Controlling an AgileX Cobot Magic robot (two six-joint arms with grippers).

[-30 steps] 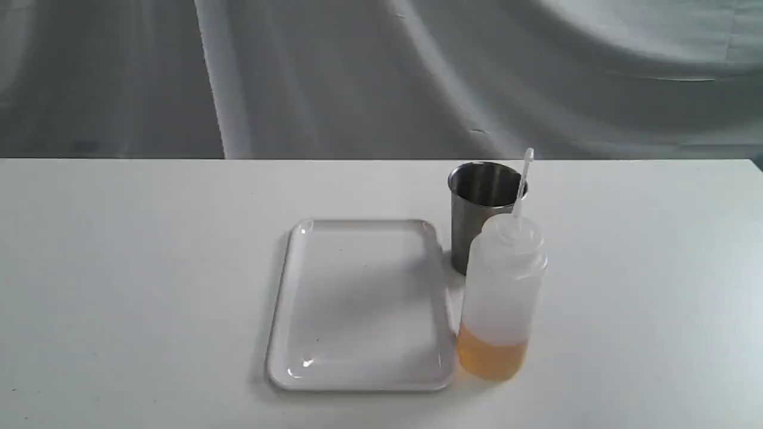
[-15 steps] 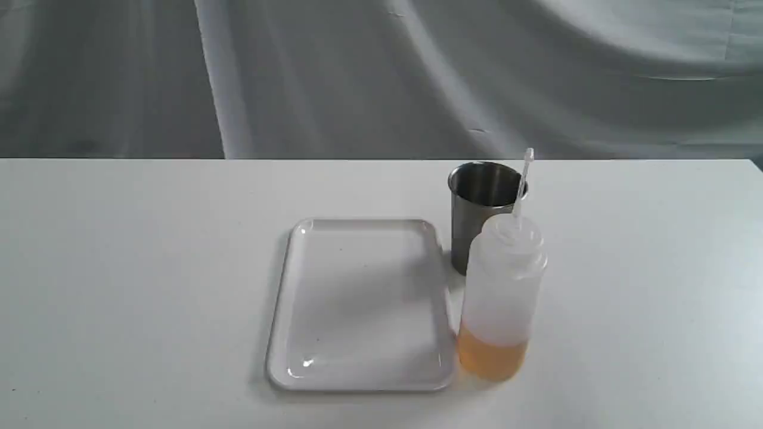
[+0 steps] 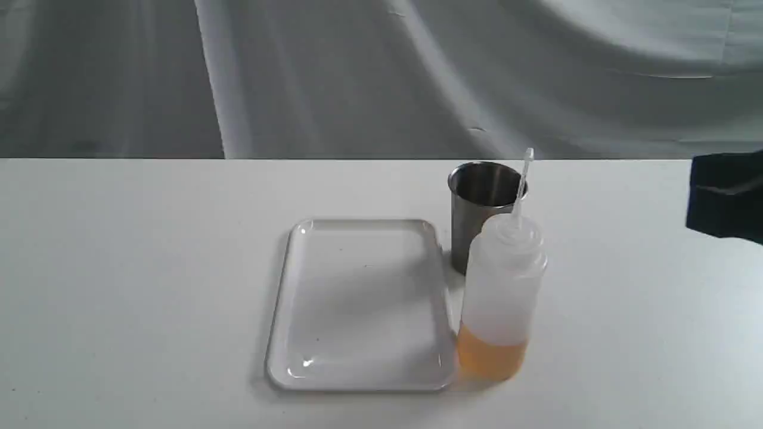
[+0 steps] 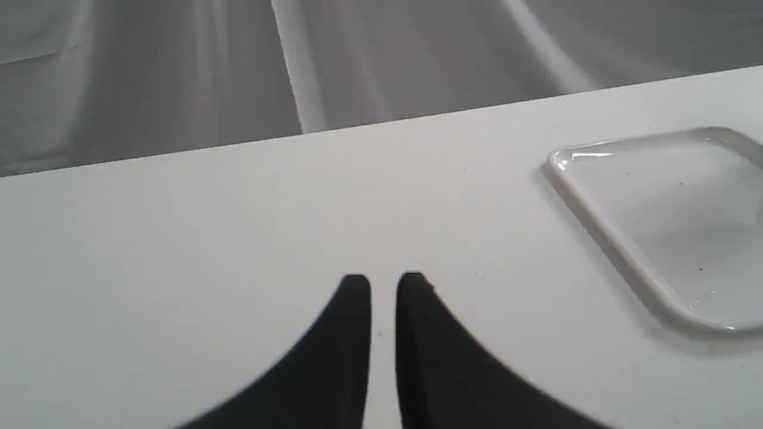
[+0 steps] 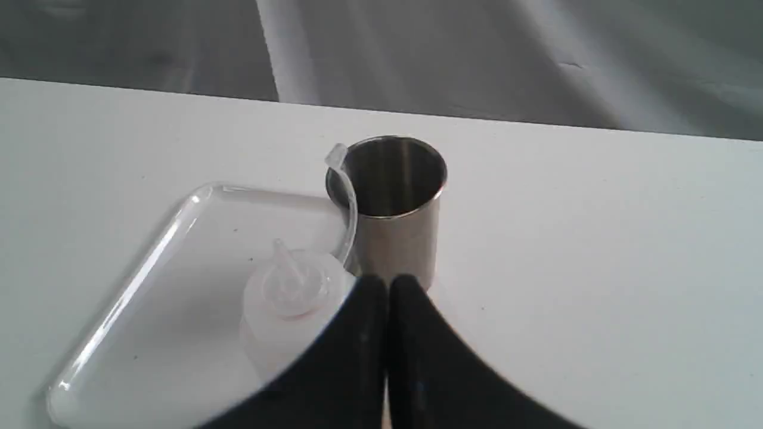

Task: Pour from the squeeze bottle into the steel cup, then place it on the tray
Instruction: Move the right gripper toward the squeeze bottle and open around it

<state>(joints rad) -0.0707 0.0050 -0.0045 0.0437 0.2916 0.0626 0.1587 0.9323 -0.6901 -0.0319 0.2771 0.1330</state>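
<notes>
The squeeze bottle (image 3: pixel 502 298) stands upright on the table, amber liquid in its lower part, thin nozzle pointing up; it also shows in the right wrist view (image 5: pixel 292 298). Just behind it stands the steel cup (image 3: pixel 477 208) (image 5: pixel 393 202), upright with nothing visible inside. To their left lies the white tray (image 3: pixel 360 304) (image 4: pixel 667 220) (image 5: pixel 179 286), bare. My right gripper (image 5: pixel 387 283) is shut with nothing in it, apart from the bottle and cup; a dark part of that arm (image 3: pixel 724 193) enters at the right edge. My left gripper (image 4: pixel 383 280) is shut over bare table, away from the tray.
A white table (image 3: pixel 149 268) carries everything. A grey draped cloth (image 3: pixel 357 77) hangs behind its far edge.
A dark part of the right arm has come into the exterior view at the right edge. Bottle, cup and tray have not moved.
</notes>
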